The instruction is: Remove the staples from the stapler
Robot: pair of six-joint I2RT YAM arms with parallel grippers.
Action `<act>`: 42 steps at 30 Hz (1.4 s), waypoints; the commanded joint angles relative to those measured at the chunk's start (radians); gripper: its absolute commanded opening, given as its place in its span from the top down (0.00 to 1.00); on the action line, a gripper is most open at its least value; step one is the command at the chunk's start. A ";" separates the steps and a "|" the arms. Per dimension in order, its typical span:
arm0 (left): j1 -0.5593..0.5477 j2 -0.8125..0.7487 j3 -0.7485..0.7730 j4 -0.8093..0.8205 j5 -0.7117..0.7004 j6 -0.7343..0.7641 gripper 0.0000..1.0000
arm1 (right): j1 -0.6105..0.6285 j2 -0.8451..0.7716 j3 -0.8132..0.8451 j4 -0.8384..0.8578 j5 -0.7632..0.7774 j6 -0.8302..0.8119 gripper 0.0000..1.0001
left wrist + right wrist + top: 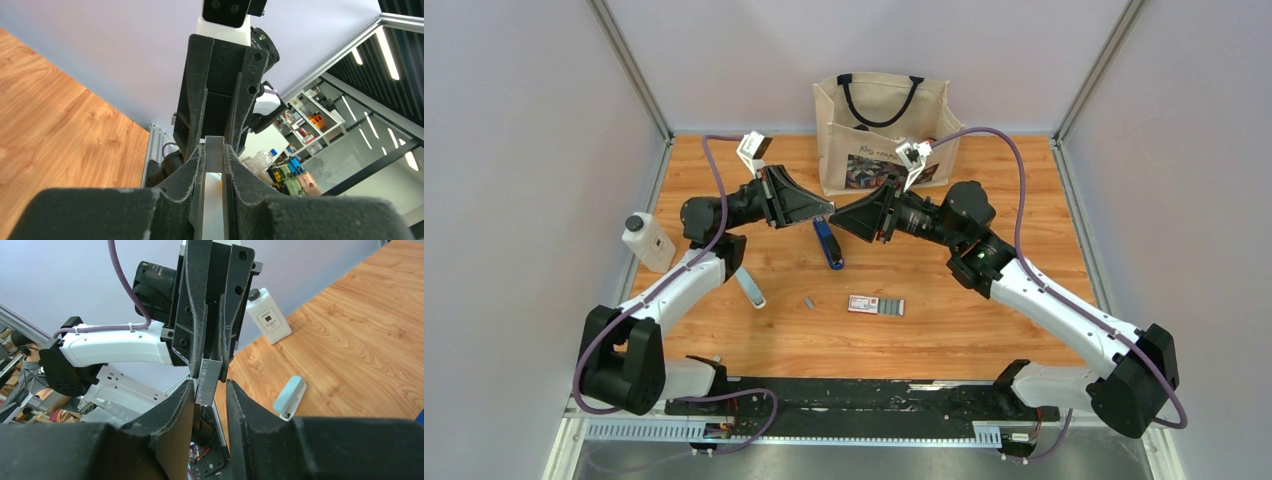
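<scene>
The stapler (pixel 828 243) lies on the desk (pixel 984 320), under the spot where the two arms meet tip to tip in the air. The staples (pixel 207 382) are out of it. One silver strip is pinched edge-on in the closed left fingers (pixel 186 172), well clear of the desk. The right fingers (pixel 172 410) stand apart on either side of the strip's free end. The right wrist view shows a gap at one side, so they have no grip on it yet. A second short strip (pixel 808 300) lies on the desk near a small box (pixel 876 305).

This looks like a hand-over, and the risks sit there.
- If the left fingers let go before the right ones bite, the strip drops. It may land on the stapler or skid off.
- The strip is thin and only glued together. A squeeze that lands off-square, or a pull from both sides at once, could snap it and scatter pieces.
- The two sets of fingers are very near each other. A small error in approach would knock them together and jar the strip loose.

Whether the stapler holds more staples cannot be told from these views.
</scene>
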 commanded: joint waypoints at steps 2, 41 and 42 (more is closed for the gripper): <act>0.002 -0.022 0.014 0.053 0.015 0.034 0.89 | 0.004 0.011 0.043 0.067 0.020 0.016 0.73; -0.167 0.142 0.326 -1.661 -0.218 1.651 0.36 | -0.169 -0.344 -0.166 -0.657 0.324 -0.144 0.90; -0.190 0.171 0.332 -1.678 -0.239 1.695 0.39 | -0.170 -0.342 -0.172 -0.675 0.344 -0.147 0.90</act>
